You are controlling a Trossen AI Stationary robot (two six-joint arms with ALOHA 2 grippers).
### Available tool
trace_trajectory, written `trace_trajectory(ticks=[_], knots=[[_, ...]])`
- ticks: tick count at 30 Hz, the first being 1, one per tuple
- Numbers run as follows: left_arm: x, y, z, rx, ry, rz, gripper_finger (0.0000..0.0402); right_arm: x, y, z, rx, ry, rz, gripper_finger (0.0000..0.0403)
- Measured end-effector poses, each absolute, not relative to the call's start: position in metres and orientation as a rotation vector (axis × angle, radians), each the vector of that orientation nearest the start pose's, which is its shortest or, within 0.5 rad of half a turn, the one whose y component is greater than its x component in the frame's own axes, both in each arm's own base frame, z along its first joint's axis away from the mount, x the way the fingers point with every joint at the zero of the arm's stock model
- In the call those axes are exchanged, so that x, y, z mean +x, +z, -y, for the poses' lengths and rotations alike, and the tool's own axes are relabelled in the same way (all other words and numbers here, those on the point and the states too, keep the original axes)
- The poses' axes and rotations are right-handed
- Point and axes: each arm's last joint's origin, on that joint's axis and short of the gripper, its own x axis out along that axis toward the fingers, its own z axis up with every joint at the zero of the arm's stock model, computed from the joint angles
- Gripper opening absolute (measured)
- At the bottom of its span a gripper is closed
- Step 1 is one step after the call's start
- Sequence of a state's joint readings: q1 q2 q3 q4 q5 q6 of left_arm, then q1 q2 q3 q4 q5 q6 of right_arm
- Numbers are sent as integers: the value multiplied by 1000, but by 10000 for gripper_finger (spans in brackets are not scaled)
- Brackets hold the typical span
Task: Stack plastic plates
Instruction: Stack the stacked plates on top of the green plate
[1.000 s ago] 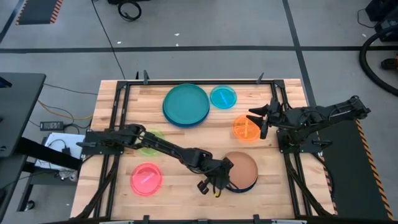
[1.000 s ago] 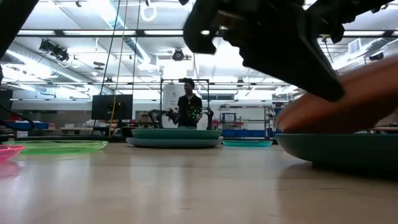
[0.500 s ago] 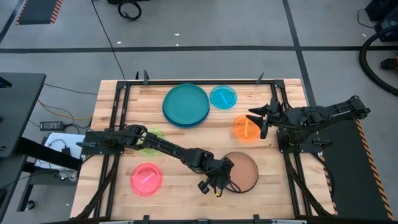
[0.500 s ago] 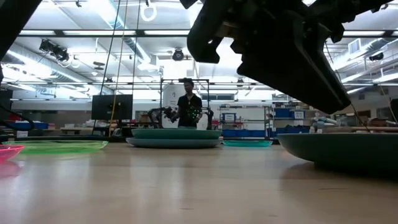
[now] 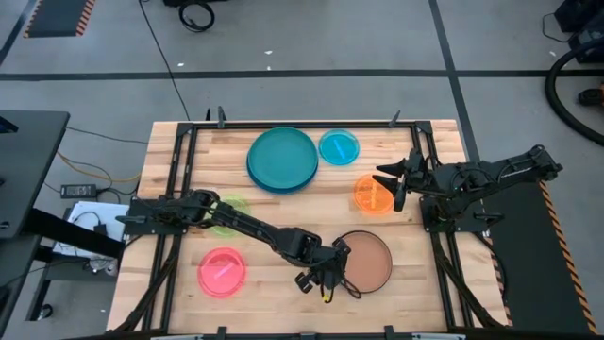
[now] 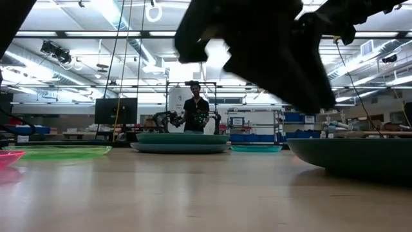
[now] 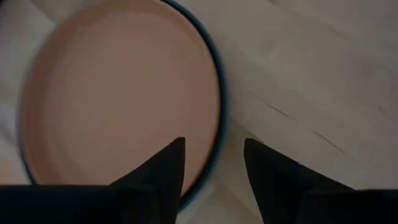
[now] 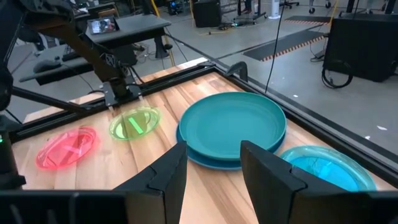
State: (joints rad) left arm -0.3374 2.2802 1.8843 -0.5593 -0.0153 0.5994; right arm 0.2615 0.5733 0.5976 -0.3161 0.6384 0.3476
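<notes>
A tan-brown plate (image 5: pixel 368 262) lies flat inside a dark teal plate (image 6: pixel 351 154) at the table's near right. My left gripper (image 7: pixel 213 149) hovers open over that stack's left rim (image 7: pixel 217 106), touching nothing. At the far middle, a teal plate (image 5: pixel 282 156) rests on a blue one. The small plates lie singly on the table: cyan (image 5: pixel 338 146), orange (image 5: pixel 374 194), lime green (image 5: pixel 226 212) and pink (image 5: pixel 223 271). My right gripper (image 5: pixel 389 184) waits open by the orange plate's right rim.
A black metal frame (image 5: pixel 179 142) runs around the wooden table. Bare wood lies between the pink plate and the tan-brown stack, and in the table's middle. A person (image 6: pixel 195 109) stands far off in the room behind the table.
My left gripper has opened and let go of the tan-brown plate. The plate, held tilted a second ago, has dropped flat into the dark teal plate. The gripper has then drawn back a little toward the table's left and near edges.
</notes>
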Motion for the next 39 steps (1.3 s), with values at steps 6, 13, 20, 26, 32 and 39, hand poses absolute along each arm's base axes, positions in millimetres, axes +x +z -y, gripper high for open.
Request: trace_trajectory(ticks=[6, 13, 20, 26, 32, 39], knots=[[469, 179, 166, 807, -573, -835, 172, 131, 286, -17, 211, -421, -199, 160], [473, 166, 165, 921, -588, -807, 172, 135, 284, -18, 203, -439, -206, 160], [477, 142, 154, 1006, -634, -858, 137, 138, 284, -18, 200, -439, -205, 160], [479, 146, 145, 1012, -612, -869, 37, 138, 284, -19, 195, -438, -205, 160], [470, 161, 139, 959, -525, -962, 22, 138, 283, -19, 198, -439, -209, 160], [452, 195, 123, 907, -331, -1094, 22, 139, 283, -19, 208, -435, -213, 160]])
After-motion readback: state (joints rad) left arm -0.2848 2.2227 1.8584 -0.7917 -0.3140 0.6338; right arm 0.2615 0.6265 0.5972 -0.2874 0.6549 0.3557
